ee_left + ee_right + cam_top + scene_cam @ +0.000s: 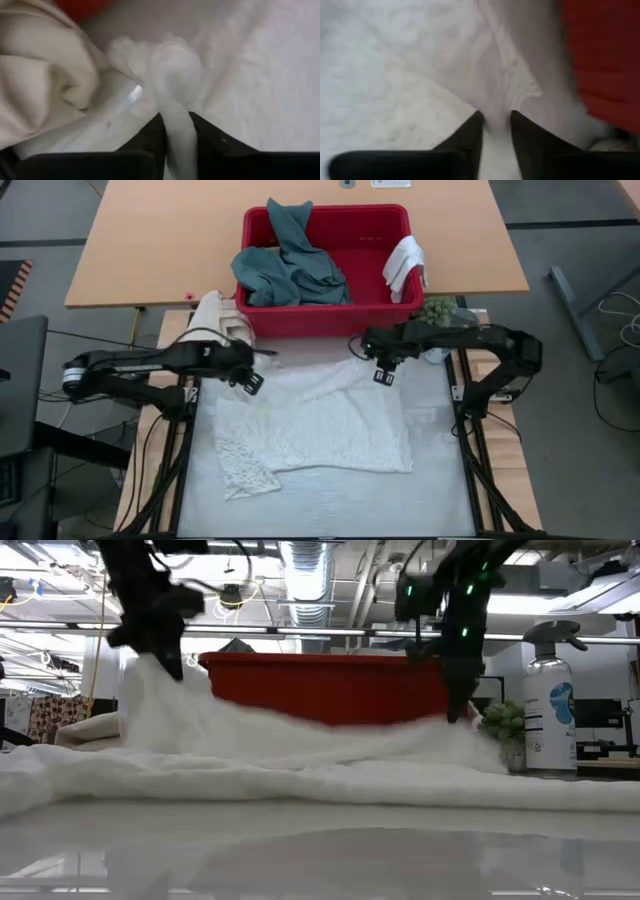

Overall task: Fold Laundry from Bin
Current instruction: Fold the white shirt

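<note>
The white textured towel [315,430] lies spread on the table's pale mat, its far edge raised at both ends. My left gripper [250,382] is shut on the towel's far left corner. My right gripper [384,374] is shut on its far right corner. Behind them the red bin [385,230] stands on the far table, with a teal-green garment [290,265] heaped in its left half. A small white cloth [403,265] hangs over the bin's right rim. My left gripper pinches a bunched strand of the towel's far left corner [176,112] between its two fingers, slanting down from above. The cloth rises in a peak to the fingers [160,675]; the rest lies on the table. My right gripper pinches the towel's far right corner [496,117] between its two fingers, pointing steeply down. The cloth there is lifted a little [455,725], lower than the left end. The towel's near part rests on the table.
A cream canvas bundle [220,315] lies just beyond my left gripper, beside the bin's near left corner. A green clump [437,310] sits near the bin's right corner, with a spray bottle [548,705] close by. The mat [330,510] shows bare in front of the towel.
</note>
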